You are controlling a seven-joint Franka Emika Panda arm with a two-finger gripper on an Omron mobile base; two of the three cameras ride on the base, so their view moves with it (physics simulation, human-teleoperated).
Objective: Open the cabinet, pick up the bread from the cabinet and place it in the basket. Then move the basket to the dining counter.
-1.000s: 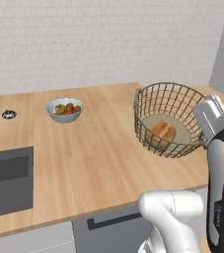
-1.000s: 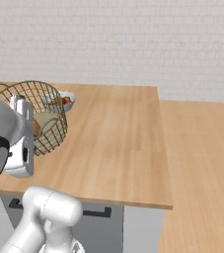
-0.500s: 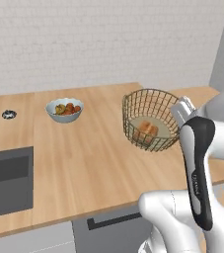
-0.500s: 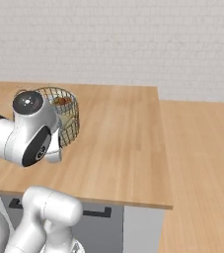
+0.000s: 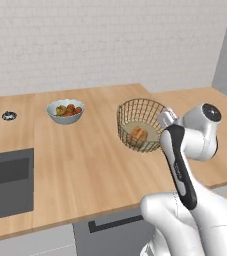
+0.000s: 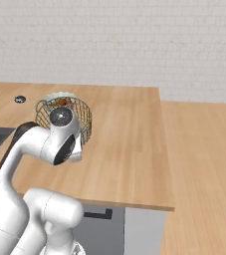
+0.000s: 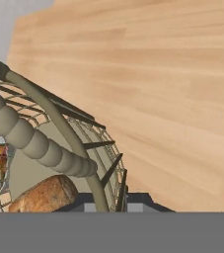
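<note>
The basket (image 5: pixel 140 124), bread (image 5: pixel 138 135) inside, is carried tilted at frame centre above the dining counter (image 5: pixel 85 165); its rim appears pinched by the gripper (image 5: pixel 166 120), just right of it.

No readable text that I can see, no labels or brands on my basket (image 5: pixel 141 125), none on the fruit bowl (image 5: pixel 65 111), no numbers or signs on the wood counter (image 5: pixel 90 160)

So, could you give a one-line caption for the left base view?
Wire basket holding the bread above the dining counter, tilted, with the end effector at its rim.
</note>
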